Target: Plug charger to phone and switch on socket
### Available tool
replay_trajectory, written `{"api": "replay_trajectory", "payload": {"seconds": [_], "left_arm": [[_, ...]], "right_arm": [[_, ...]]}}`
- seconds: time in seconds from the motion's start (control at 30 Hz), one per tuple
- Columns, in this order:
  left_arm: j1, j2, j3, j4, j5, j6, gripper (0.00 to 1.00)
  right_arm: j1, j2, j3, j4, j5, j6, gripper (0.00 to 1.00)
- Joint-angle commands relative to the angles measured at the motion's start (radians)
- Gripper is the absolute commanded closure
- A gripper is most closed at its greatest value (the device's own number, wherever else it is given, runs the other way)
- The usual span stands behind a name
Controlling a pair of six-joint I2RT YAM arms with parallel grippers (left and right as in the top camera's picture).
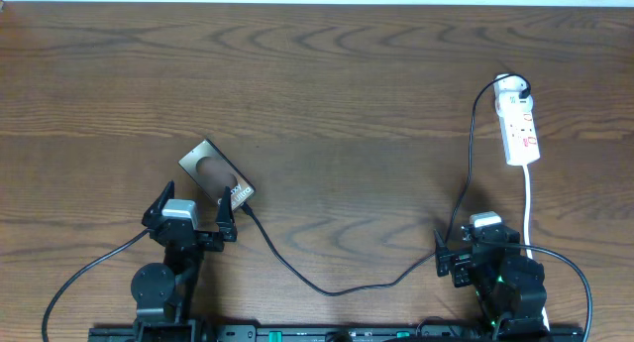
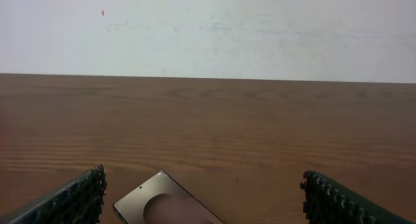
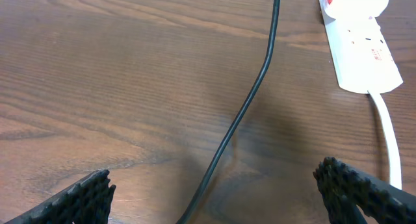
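The charger's [image 3: 249,97] tip looks seated in the phone [image 1: 206,166], which lies just before the left hand [image 2: 203,177]. The socket [image 1: 522,124], well apart, likely awaits switching. The left hand and right hand [image 3: 214,175] both gape empty.

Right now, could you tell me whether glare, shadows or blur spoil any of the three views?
Overhead: even light, a dark reflection on the glossy phone. Left wrist: pale washed wall, a dark round reflection on the phone. Right wrist: the white socket nearly overexposed; the arm throws a soft shadow on the table.
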Motion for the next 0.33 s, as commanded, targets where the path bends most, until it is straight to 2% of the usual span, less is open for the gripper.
{"api": "replay_trajectory", "payload": {"seconds": [0.0,0.3], "left_arm": [[0.002,-0.006,-0.009,-0.046,0.013,0.014,0.05],[0.002,-0.006,-0.009,-0.046,0.013,0.014,0.05]], "right_arm": [[-0.004,-0.006,-0.003,-0.008,0.013,-0.014,0.01],[-0.004,-0.006,-0.003,-0.008,0.013,-0.014,0.01]]}}
